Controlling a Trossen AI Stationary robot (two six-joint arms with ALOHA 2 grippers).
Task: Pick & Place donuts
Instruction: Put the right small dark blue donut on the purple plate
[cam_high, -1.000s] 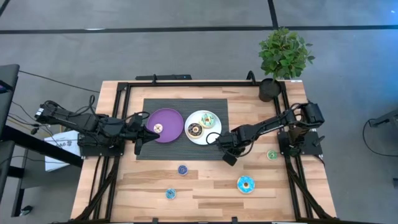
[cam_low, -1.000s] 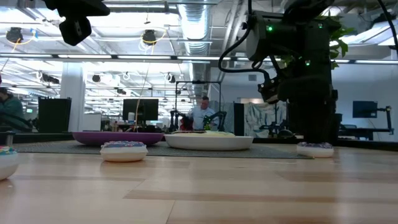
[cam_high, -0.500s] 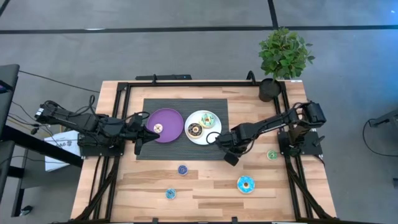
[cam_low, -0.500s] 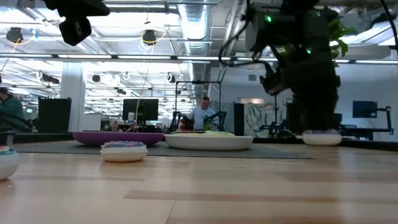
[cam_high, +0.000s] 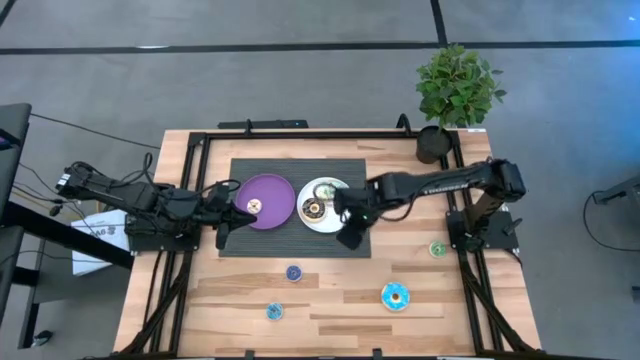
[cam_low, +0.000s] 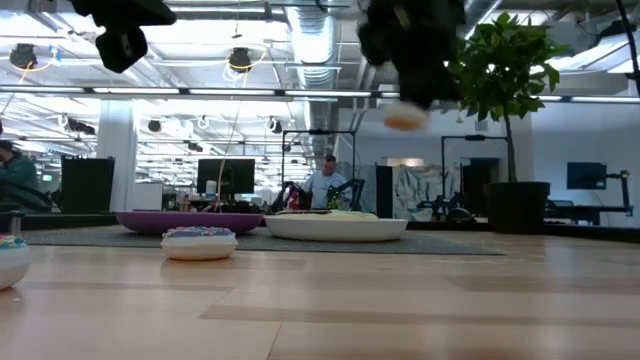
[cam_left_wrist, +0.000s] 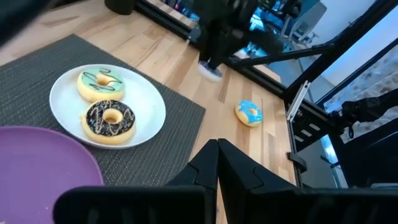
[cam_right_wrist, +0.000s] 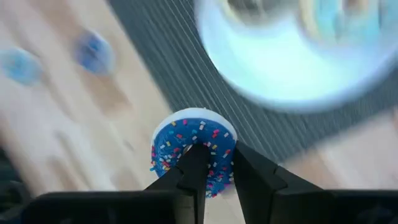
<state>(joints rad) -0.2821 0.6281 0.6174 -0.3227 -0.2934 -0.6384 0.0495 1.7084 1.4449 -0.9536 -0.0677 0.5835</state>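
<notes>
The right tool (cam_right_wrist: 210, 163), clamped on a blue sprinkled donut (cam_right_wrist: 193, 149), hangs just beside the white plate (cam_high: 325, 217), toward the tabletop's near edge.

Right gripper (cam_high: 349, 222) extends over mid-table, fingers (cam_right_wrist: 194, 163) pinched; left gripper (cam_high: 237, 208) stays high, fingers together.

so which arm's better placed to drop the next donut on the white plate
Right. The right gripper is shut on a blue sprinkled donut, lifted at the white plate's edge beside two donuts already there. The left gripper sits by the purple plate, jaws shut, holding nothing.
</notes>
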